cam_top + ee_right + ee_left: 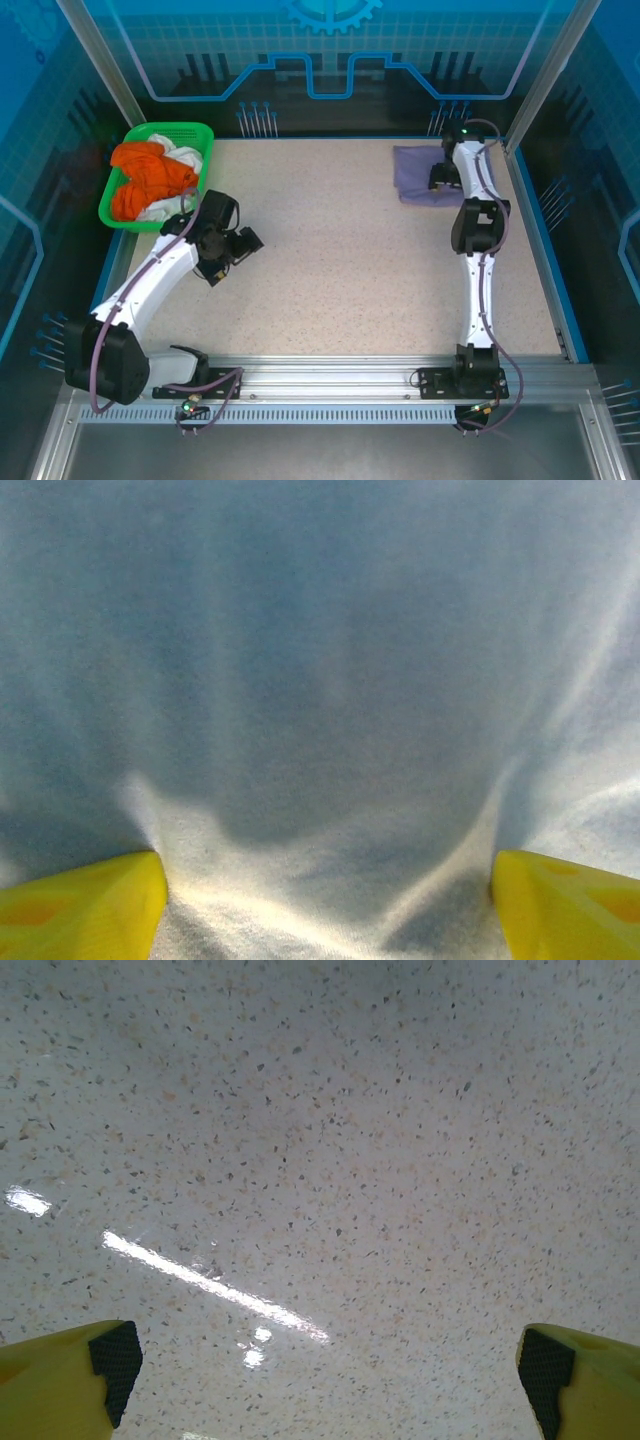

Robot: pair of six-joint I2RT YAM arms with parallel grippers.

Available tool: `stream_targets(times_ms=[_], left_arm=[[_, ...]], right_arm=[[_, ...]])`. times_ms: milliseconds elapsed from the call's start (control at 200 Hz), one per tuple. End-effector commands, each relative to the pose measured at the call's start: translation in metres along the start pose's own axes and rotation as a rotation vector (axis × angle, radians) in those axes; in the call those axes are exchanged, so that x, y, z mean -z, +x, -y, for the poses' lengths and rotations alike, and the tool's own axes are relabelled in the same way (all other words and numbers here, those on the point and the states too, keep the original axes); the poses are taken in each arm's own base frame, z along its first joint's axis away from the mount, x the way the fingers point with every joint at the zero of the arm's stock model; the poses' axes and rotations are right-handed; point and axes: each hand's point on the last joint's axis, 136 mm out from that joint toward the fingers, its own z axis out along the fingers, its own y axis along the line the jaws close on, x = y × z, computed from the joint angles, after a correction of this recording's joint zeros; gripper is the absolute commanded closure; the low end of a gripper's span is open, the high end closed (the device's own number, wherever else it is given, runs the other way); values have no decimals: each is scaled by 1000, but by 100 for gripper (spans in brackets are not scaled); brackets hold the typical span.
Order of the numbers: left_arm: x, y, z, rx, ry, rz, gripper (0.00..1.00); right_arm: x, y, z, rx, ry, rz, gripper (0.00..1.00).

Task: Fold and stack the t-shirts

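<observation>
A folded lavender-purple t-shirt (418,174) lies at the far right of the table. My right gripper (443,178) is down on its right part, open, yellow fingertips (85,910) spread wide and pressing into the cloth (320,730). Orange t-shirts (150,178) and a white t-shirt (187,155) lie crumpled in the green basket (185,131) at the far left. My left gripper (247,243) hovers right of the basket over bare table (320,1160), open, its yellow fingers (60,1385) wide apart with nothing between them.
The speckled tabletop (340,260) spreads between the two arms. Blue enclosure walls (320,50) ring the table, with a metal rail (330,375) along the near edge.
</observation>
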Motion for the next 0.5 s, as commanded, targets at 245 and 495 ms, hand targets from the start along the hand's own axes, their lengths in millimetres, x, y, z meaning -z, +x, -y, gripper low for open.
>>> stream_targets(times_ms=[245, 495], left_arm=[[9, -24, 30, 47, -57, 2, 1], [32, -45, 68, -89, -55, 84, 1]], right_arm=[[-20, -20, 8, 26, -89, 46, 13], [67, -42, 0, -82, -194, 189, 0]])
